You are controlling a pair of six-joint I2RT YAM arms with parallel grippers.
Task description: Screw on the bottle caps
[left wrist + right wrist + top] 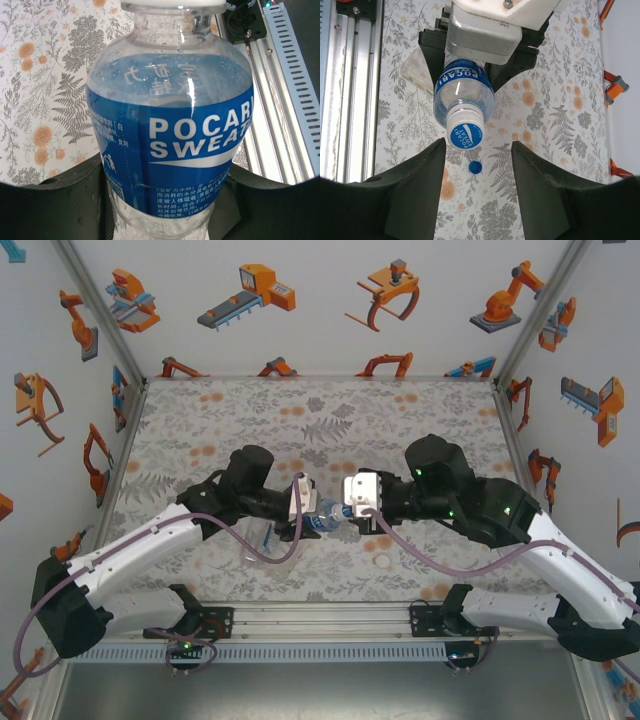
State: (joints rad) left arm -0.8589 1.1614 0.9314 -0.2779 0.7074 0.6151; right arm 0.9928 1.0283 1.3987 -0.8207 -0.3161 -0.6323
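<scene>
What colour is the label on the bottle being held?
Blue with white lettering; the label shows best in the left wrist view.

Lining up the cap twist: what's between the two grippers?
The blue-labelled bottle, held by the left gripper, cap toward the right gripper; top and wrist views.

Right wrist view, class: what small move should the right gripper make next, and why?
Probably ease forward and close on the white-and-blue round plastic cap. It sits on the clear blue-labelled plastic bottle held by the left gripper, and the right gripper's open jaws frame it without touching.
</scene>
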